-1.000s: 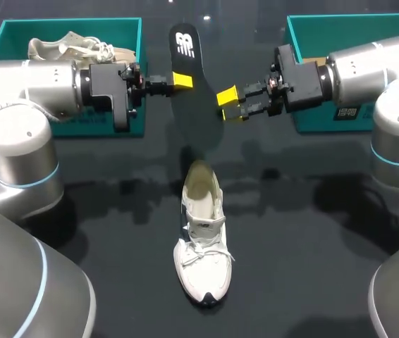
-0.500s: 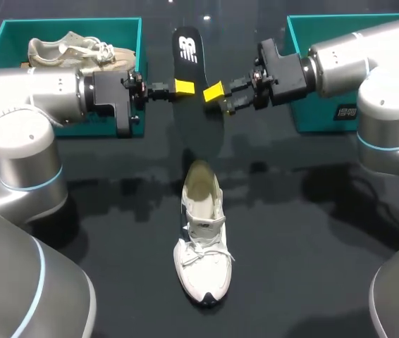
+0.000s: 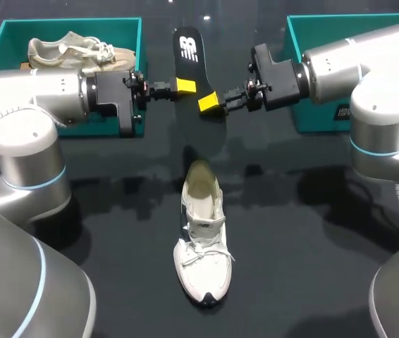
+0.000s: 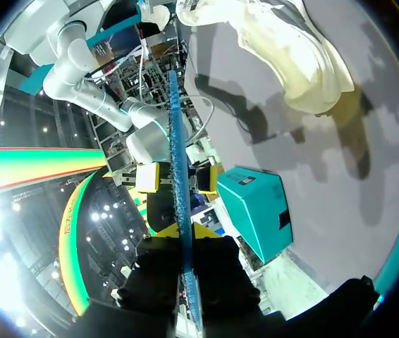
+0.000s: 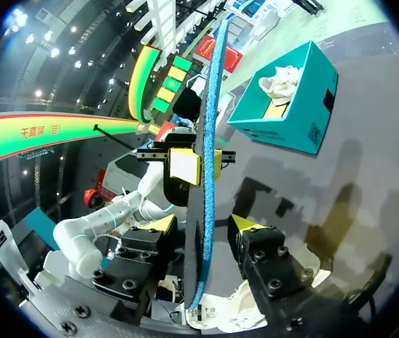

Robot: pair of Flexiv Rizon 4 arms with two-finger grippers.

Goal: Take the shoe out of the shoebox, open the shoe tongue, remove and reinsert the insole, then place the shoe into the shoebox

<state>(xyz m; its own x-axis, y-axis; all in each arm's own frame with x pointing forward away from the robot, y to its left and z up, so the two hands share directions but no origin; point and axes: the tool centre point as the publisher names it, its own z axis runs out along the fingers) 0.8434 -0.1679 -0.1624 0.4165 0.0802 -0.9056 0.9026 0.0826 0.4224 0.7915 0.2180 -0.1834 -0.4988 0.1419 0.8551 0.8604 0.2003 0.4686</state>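
Your left gripper (image 3: 185, 86) clamps the black foam insole (image 3: 187, 49) at upper centre. The right gripper (image 3: 210, 103) gapes around it. Close squarely on the edge before you release the left, then aim for the white sneaker (image 3: 201, 239).

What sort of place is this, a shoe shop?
Probably a robot test bench, not a shop: the left gripper pinches a black insole above a dark table, the right gripper open around it, with a white shoe and two teal shoeboxes on the table.

The table (image 3: 291, 267) gleams glossy — shoe (image 3: 201, 246) of matt cloth, insole (image 5: 210, 105) faced rough blue.
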